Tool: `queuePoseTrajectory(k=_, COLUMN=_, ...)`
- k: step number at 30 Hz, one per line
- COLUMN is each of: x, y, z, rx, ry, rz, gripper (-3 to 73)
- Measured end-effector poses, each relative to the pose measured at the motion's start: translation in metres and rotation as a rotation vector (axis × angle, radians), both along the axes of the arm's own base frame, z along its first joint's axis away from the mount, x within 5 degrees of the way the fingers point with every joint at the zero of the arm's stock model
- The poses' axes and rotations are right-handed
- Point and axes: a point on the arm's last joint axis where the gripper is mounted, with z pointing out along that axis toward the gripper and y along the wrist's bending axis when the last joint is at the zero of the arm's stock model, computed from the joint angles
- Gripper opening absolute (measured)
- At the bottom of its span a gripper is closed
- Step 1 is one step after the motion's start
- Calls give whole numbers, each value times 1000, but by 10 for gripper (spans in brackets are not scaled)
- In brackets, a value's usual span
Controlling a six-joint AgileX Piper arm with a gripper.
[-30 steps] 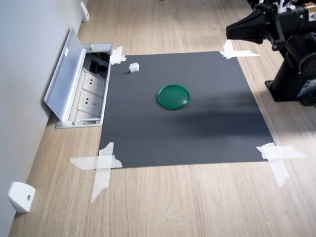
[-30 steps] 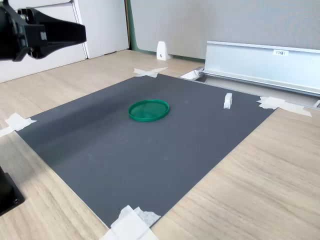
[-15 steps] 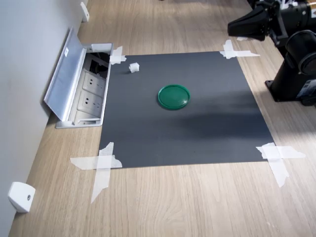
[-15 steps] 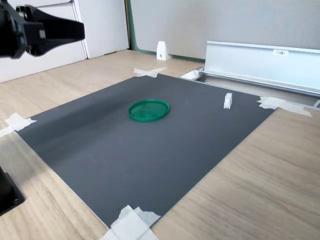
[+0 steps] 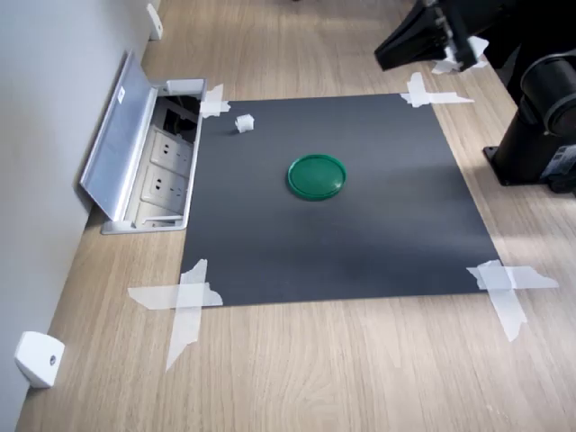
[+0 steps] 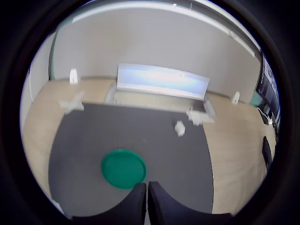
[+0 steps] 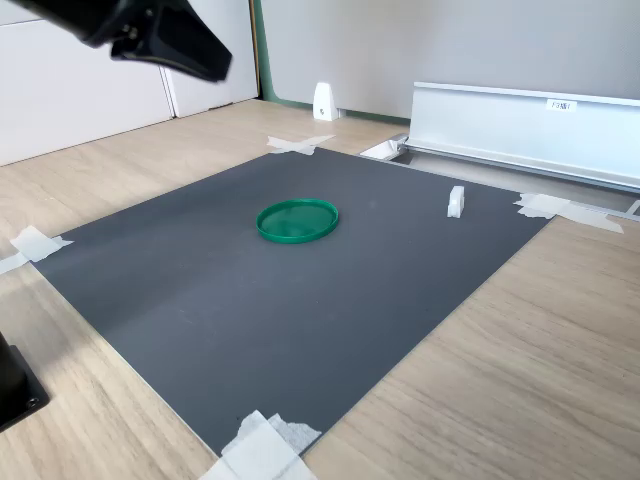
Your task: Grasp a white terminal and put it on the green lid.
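Gripper [image 5: 382, 56] moving fwd over mat edge vs 0.5 s ago, fingers [image 6: 139, 201] pressed together, carrying nothing. White terminal [image 5: 243, 123] sitting near mat corner; green lid [image 5: 317, 176] mid-mat, empty.

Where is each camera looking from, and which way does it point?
First exterior view: high up, looking down at the dark mat; gripper and arm base show.
Second exterior view: low, looking across the mat toward the wall; gripper shows.
Wrist view: on the arm, facing the wall; closed fingers show.
All share the green lid and white terminal.
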Motion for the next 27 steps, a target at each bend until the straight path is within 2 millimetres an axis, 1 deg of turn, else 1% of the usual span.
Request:
queuePoseTrajectory(k=6, x=36, y=-3, z=-5, rx=-8, ry=182, rz=-8, gripper=-9)
queuePoseTrajectory(k=12, x=77, y=-4, z=-20, rx=-36, ry=376, rz=26, gripper=-9)
queuePoseTrajectory(k=14, x=91, y=-5, z=-24, rx=-47, ry=431, rz=49, gripper=-2)
queuePoseTrajectory(k=16, x=105, y=-10, z=-24, rx=-35, ry=452, rz=65, gripper=18)
queuePoseTrajectory(k=18, x=120, y=-20, z=-21, rx=-11, ry=455, rz=69, gripper=51)
queuePoseTrajectory(k=22, x=142, y=-41, z=-16, rx=-16, ry=494, rz=118, gripper=149)
queuePoseTrajectory(k=27, x=172, y=-66, z=-14, rx=-26, ry=536, rz=129, gripper=323)
